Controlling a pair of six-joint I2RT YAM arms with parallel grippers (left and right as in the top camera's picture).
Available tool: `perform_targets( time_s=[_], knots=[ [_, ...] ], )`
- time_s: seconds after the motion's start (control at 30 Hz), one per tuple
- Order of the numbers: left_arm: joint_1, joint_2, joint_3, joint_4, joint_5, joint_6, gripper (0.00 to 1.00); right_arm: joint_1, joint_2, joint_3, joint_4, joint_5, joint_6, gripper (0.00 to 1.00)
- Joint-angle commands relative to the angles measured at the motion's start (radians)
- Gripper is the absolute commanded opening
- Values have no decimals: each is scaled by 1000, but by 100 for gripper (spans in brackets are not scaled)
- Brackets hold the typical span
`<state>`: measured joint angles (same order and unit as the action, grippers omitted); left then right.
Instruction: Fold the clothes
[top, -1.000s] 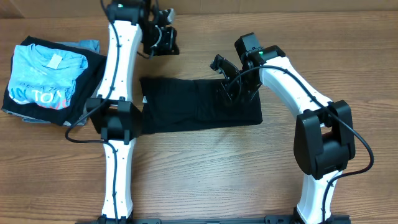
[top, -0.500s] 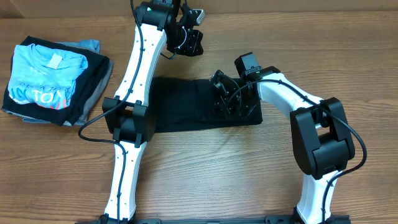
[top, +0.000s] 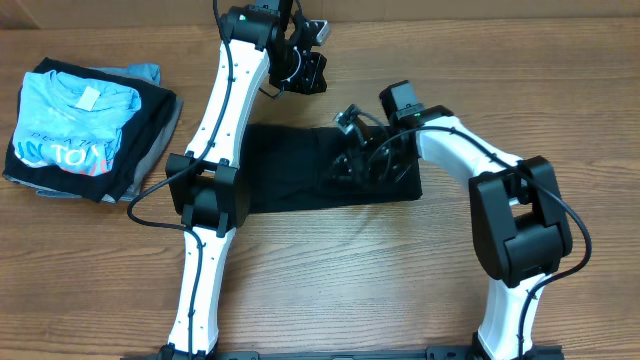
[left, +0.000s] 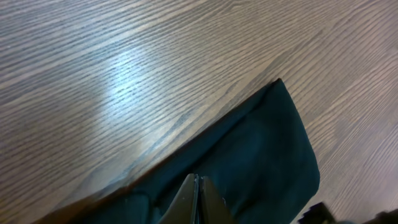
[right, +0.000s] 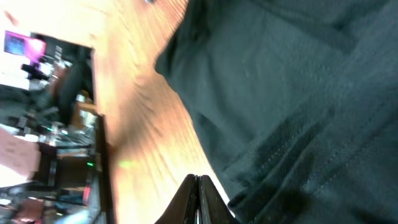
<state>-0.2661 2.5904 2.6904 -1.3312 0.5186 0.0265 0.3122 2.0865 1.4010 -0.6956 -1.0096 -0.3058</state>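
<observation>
Black garment (top: 290, 170), folded into a long band and lying flat on the wooden table (top: 350, 290), mid-table between the two arms. Long axis left to right, so the next fold is probably end over end, one short edge carried across to the other. Well apart at the far left: stack of folded clothes (top: 85, 130) with a light blue shirt on top, touched by neither arm.

Right gripper (top: 350, 160) low over the cloth, on its right-hand half and clearly the nearer of the two. From that wrist, dark fabric (right: 298, 81) filling most of the view, seam lines and a folded edge just ahead of the tips. Right short edge behind it, toward that arm's base, and the left short edge a long reach away along the axis.

Left gripper (top: 305, 70) raised beyond the far long edge, over bare wood, apart from the cloth. From that wrist, one rounded corner of the garment (left: 249, 162) below and ahead.

Left fingers (left: 194, 193) pressed together to a point, nothing between them. Right fingers (right: 194, 193) likewise clenched, tips meeting; cannot tell whether merely pressing on the fabric or pinching a little of it.
</observation>
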Motion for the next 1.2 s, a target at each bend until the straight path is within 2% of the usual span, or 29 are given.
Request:
perform_targets(
  time_s=[0.0, 0.23, 0.4, 0.7, 0.9, 0.97, 1.03, 1.17],
  knots=[
    [-3, -10, -2, 5, -6, 25, 4, -97, -10, 37, -3, -53, 45, 4],
    [-19, -10, -9, 5, -6, 56, 4, -76, -8, -13, 24, 30, 53, 4],
    [-21, -10, -66, 13, -7, 68, 4, -9, -8, -74, 158, 126, 173, 4],
    [-21, -10, -85, 12, -61, 75, 4, 37, 0, -152, 315, 201, 233, 4],
    [-21, -10, -85, 11, -84, 74, 4, 36, 0, -145, 331, 195, 233, 5],
    [-21, -12, -77, -3, -111, 59, 4, 16, -14, -111, 321, 110, 233, 5],
    [-25, -21, -75, -11, -134, 44, 4, -19, -43, -71, 282, 26, 233, 5],
    [-43, -31, -75, -45, -134, 57, 4, -94, -131, -45, 173, 39, 229, 6]
  ],
)
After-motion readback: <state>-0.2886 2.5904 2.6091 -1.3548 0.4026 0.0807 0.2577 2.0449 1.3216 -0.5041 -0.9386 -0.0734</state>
